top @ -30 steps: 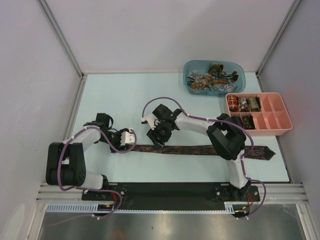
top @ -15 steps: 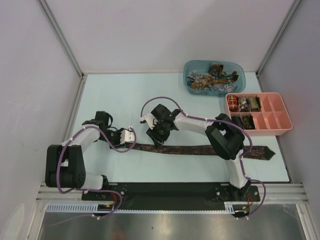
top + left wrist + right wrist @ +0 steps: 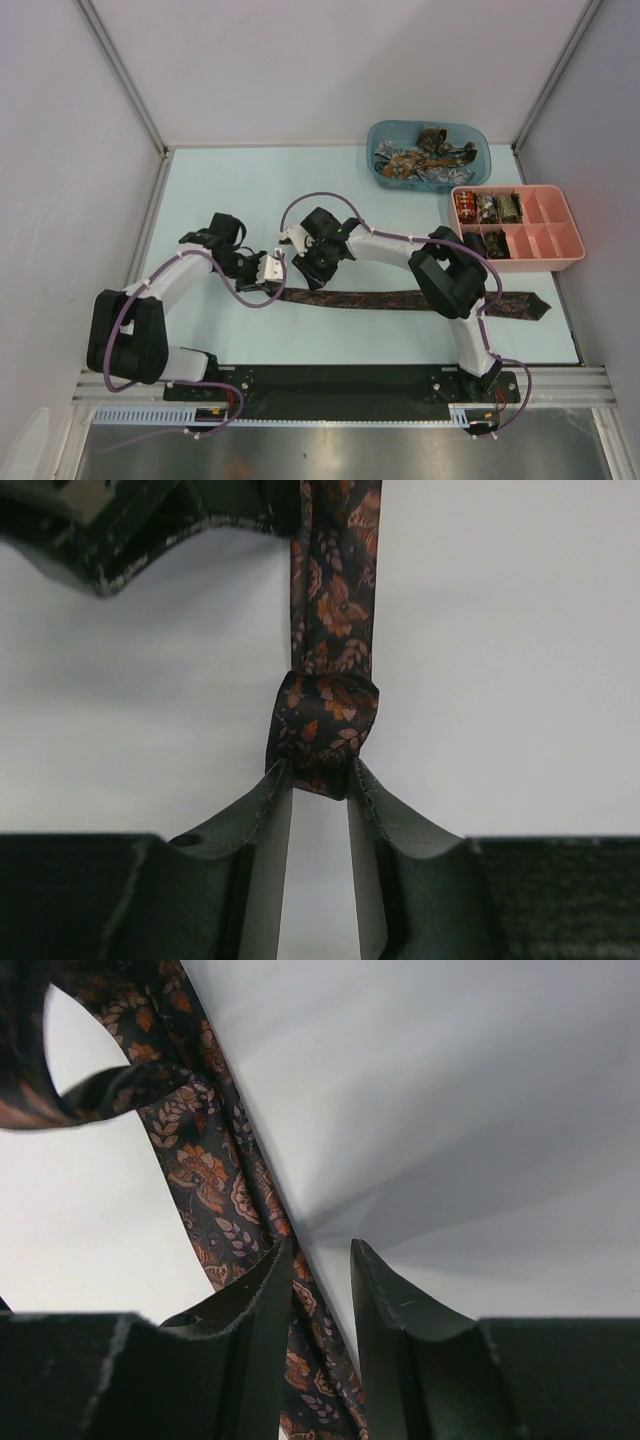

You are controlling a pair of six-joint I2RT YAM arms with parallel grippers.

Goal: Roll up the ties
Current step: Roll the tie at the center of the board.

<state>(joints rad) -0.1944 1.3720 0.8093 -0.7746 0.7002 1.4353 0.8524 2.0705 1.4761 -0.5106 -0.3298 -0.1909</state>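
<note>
Two grippers meet at the left end of one dark brown tie (image 3: 400,299) lying along the table (image 3: 250,200).
Left gripper (image 3: 320,772) is closing on its small rolled end, jaws almost closed. Right gripper (image 3: 320,1248) stands just beside, jaws narrowly parted; the tie passes under one jaw into the gap between them.

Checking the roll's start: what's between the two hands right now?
A short stretch of the dark brown floral fabric tie, running from the left hand toward the right hand; the left wrist view shows it best.
</note>
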